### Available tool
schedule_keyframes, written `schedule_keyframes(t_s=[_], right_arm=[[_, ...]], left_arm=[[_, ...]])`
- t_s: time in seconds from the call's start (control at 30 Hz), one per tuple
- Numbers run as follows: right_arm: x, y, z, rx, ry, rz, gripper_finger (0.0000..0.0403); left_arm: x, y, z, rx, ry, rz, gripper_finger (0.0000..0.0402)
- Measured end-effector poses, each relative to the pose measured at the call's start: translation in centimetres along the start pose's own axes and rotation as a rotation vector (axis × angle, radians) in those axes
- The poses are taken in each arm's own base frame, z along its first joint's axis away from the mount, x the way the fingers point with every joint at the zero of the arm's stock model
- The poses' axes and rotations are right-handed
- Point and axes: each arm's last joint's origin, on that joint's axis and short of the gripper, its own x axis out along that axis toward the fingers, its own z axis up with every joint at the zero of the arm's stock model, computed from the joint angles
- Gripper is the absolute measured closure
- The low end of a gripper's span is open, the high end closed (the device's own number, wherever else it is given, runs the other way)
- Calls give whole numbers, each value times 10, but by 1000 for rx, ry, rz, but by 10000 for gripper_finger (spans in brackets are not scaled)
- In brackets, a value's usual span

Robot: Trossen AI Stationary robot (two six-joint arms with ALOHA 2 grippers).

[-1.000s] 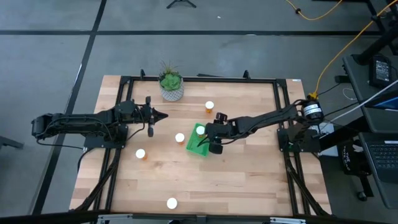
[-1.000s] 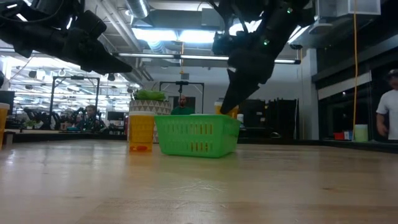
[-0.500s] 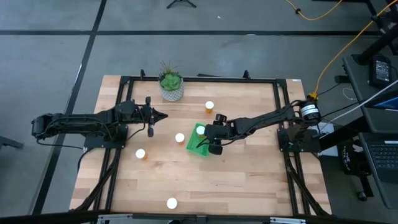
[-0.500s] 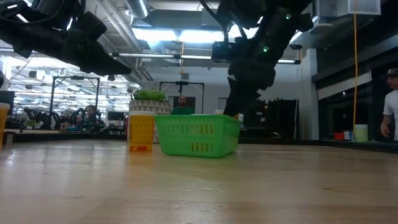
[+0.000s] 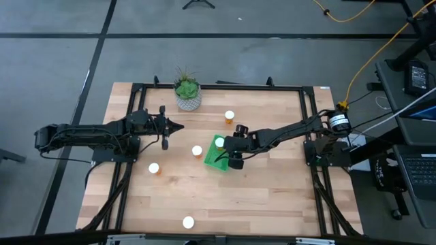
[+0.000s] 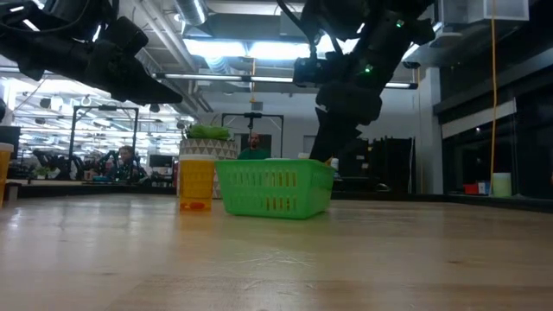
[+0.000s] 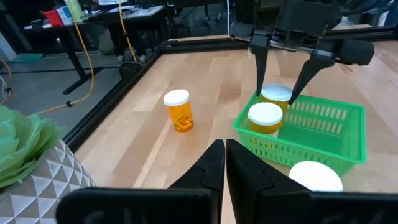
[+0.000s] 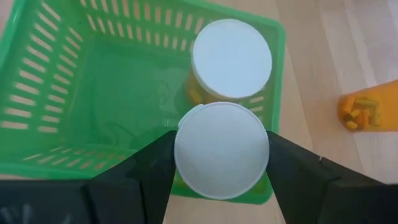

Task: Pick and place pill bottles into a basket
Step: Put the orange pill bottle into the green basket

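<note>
A: High view: right pincer (image 5: 229,155) over the basket (image 5: 212,158), pinching a pill bottle; left pincer (image 5: 178,126) pressed together, parked.

B: Right wrist view: the held bottle (image 8: 221,149) hangs beside another bottle (image 8: 231,59). Looks light, rigid, slick; I'd grip below the cap.

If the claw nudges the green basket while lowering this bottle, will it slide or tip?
The basket probably slides: it looks thin, slotted and light, on smooth wood. Tipping seems unlikely, since it sits low and wide. The bottle already inside adds little weight.
</note>
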Motion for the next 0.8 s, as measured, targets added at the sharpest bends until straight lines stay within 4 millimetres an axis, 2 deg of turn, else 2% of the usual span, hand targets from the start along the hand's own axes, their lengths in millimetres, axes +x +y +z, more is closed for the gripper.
schedule_keyframes(t_s=[0.8], right_arm=[[3, -9, -1, 10, 30, -16, 173]], left_arm=[[0, 0, 0, 0, 0, 0, 386]])
